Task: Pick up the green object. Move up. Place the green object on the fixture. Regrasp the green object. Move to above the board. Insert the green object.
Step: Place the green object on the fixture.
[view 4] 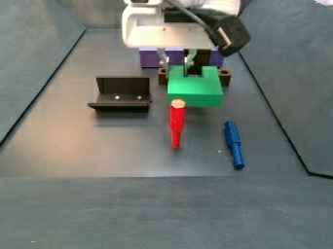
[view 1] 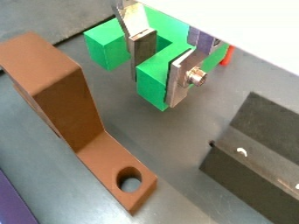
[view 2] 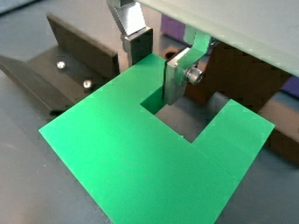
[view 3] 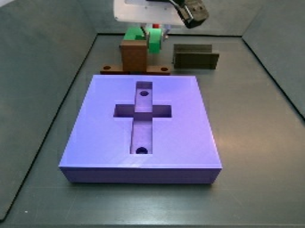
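In a wrist view, the gripper (view 1: 163,61) clamps the green object (view 1: 138,59) by one arm of the U, a silver finger (view 1: 183,77) on each side. Below stands a brown block (view 1: 52,87) on its flat base with a round hole, and a dark fixture (view 1: 251,166) lies to the side on the grey floor.

In a wrist view taken from the opposite side, the green object (view 2: 158,153) fills the frame, its notch open, the gripper (view 2: 160,66) closed on the arm beside the notch. The fixture (view 2: 59,66) shows behind.

In a side view, the gripper (view 3: 155,27) holds the green object (view 3: 152,37) just behind the brown block (view 3: 134,52), beyond the purple board (view 3: 143,129). The fixture (view 3: 195,57) sits near the far wall; whether green touches brown is hard to tell.

In a side view, the gripper (view 4: 196,60) carries the green object (view 4: 197,88) over the floor, with the fixture (view 4: 119,94) well apart, a red rod (view 4: 177,122) just beside it and a blue rod (view 4: 235,143) nearby.
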